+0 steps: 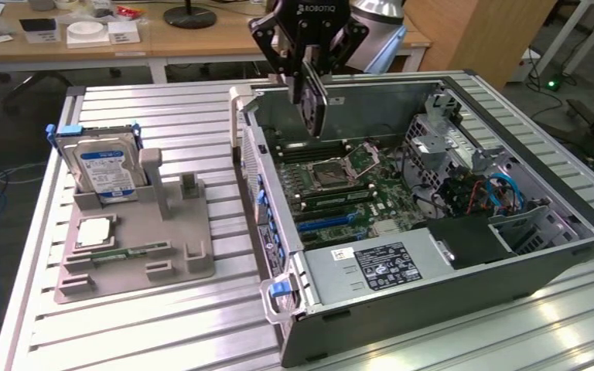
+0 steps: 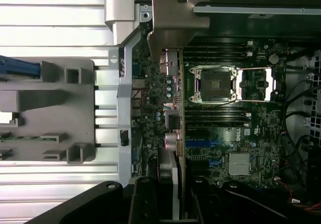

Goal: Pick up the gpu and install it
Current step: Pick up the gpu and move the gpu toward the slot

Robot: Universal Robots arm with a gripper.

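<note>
Step in hand: carrying; the gpu (image 1: pixel 318 108) was already lifted and hung over the open computer case (image 1: pixel 544 255), not yet seated.
Jaws: pinched on the gpu's upper edge, one finger on each face.
Gpu position: held on edge above the motherboard (image 1: pixel 349 193), near the case's rear wall and clear of the board.
End bracket (image 2: pixel 173 28): seen in the wrist view pointing toward the long far side wall of the case.
Slots: the blue expansion slots (image 1: pixel 328 219) lay nearer the power supply (image 1: pixel 380 267) than the card did.
Table (image 1: pixel 121 332): the grey tray (image 1: pixel 137 255) held the hard drive (image 1: pixel 106 170).
Next move calls for, in my judgement: lining the card's lower edge up with a slot, bracket at the rear opening, and a straight, even descent.
</note>
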